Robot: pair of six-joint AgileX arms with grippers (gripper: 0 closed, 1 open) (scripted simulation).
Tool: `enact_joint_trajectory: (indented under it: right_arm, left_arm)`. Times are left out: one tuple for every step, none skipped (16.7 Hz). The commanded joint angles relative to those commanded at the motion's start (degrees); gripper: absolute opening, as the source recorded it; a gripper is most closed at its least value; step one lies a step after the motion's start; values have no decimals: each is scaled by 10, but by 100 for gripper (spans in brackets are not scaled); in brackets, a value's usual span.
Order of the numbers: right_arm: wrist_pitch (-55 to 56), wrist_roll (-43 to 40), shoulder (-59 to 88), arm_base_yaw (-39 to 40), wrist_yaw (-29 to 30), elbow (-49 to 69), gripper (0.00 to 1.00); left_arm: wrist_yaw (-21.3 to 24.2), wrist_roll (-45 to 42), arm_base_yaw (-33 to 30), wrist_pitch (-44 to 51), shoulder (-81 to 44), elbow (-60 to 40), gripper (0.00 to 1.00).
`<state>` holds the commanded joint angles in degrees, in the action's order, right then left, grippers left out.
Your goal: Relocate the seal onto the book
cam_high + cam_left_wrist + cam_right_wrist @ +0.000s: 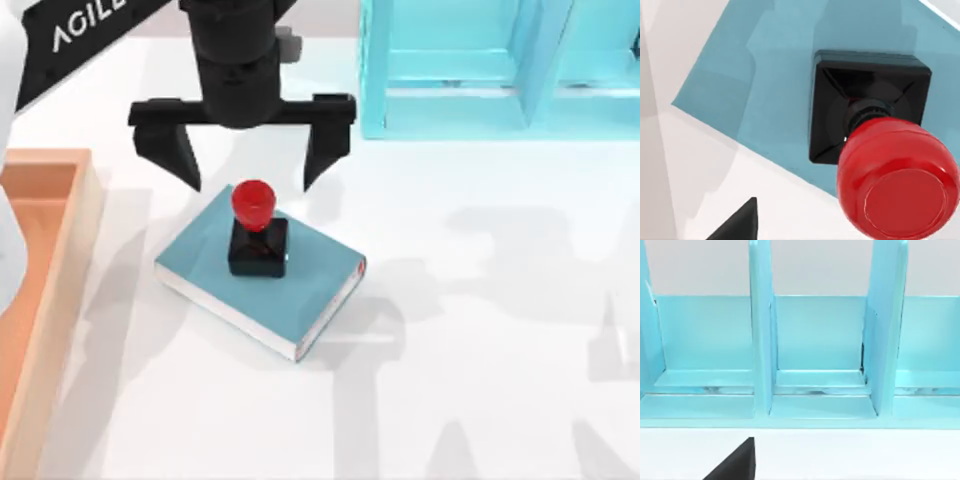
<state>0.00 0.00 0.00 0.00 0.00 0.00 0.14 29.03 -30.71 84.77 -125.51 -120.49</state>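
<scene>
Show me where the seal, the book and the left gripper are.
seal (pixel 253 203): top view, on its red knob.
book (pixel 300 290): top view, on bare teal cover near the right corner.
left gripper (pixel 250 170): top view, midway between its open fingers, above the seal.

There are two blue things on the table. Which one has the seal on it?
The book, the flat teal hardcover with white page edges below the open left gripper. The seal stands upright on its cover. The light-blue shelf unit stands apart.
</scene>
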Motion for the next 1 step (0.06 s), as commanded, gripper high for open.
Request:
enact_joint_trajectory:
  right_arm:
    - [0,0,0,0,0,0,100]
  left_arm:
    - [0,0,0,3,0,-3,100]
